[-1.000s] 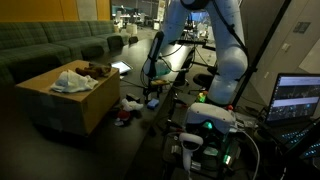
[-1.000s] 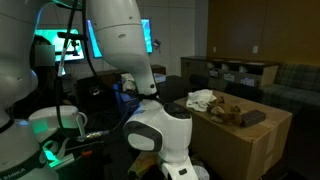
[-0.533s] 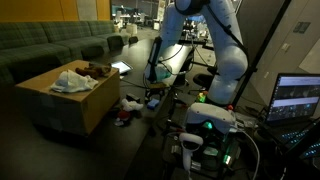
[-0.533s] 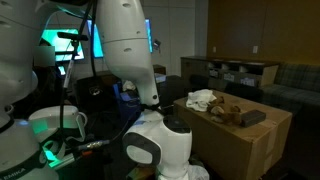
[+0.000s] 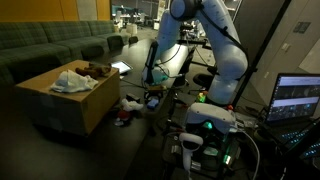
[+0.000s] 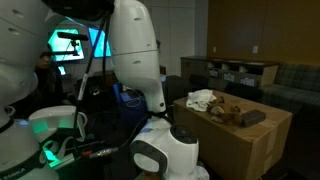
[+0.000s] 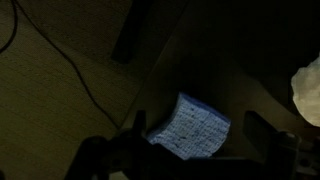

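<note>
Wrist view shows my gripper (image 7: 200,150) released: its two dark fingers (image 7: 268,135) stand wide apart and clamp nothing. Framed between them, straight ahead of the tool, lies a small blue sponge on the dim table. I cannot tell whether the fingertips touch it, as the picture is too dark. A thin dark cable (image 7: 85,75) snakes over the table off to one side of the tool, and a pale white lump (image 7: 310,90) sits at the edge of view beyond the opposite finger.

In an exterior view the white robot arm (image 5: 225,50) bends down so that the tool hangs low, close above the table. A scatter of red and white scraps (image 5: 125,108) lies near it. Well apart from the tool stands a brown cardboard box (image 5: 60,100), which carries a crumpled white rag (image 5: 70,80) and a brown lump (image 5: 97,70). Beyond the box runs a green sofa (image 5: 50,40).
</note>
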